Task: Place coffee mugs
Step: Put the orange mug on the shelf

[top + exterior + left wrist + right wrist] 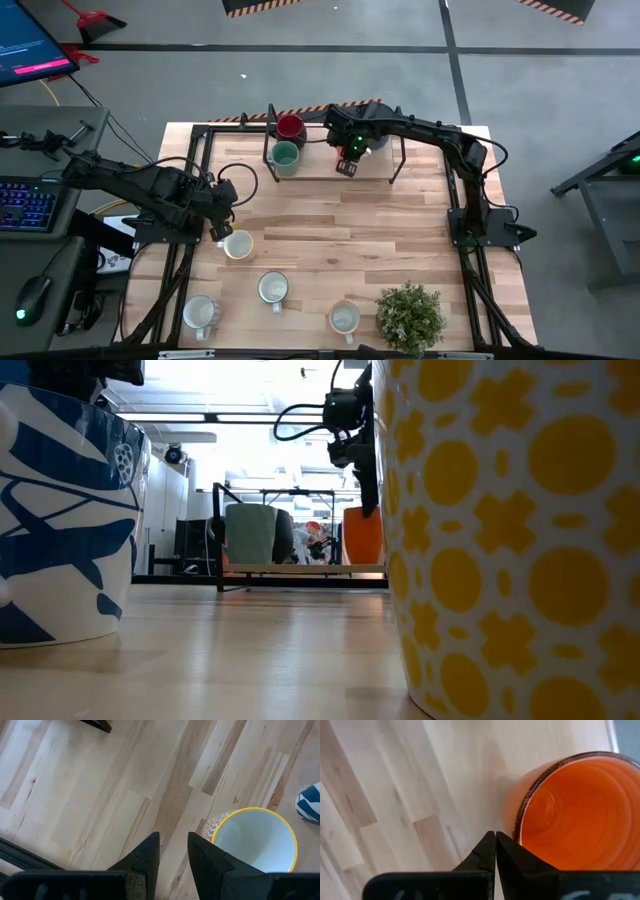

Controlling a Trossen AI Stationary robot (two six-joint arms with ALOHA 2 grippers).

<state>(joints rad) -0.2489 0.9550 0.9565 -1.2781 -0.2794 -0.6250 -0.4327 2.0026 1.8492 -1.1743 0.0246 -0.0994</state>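
A dark red mug (290, 126) and a teal green mug (284, 156) stand on a low wooden shelf (320, 172) at the table's far side. An orange mug (570, 810) stands upright on the same shelf and also shows in the low view (362, 535). My right gripper (495, 840) is shut, above and close beside the orange mug's rim. My left gripper (172, 847) is open a little over the table's left part, just beside a white mug with a yellow rim (255, 840), which stands upright on the table (238, 245). My right gripper's shut fingertips (502, 845) point down right beside the orange mug's outer wall (512, 815); I cannot tell whether they touch it.
Three more white mugs stand near the table's near edge (273, 290) (200, 312) (344, 318). Two of them loom close in the low view, one with a blue pattern (60, 520) and one with a yellow pattern (520, 540). A green potted plant (410, 315) stands at the near right.
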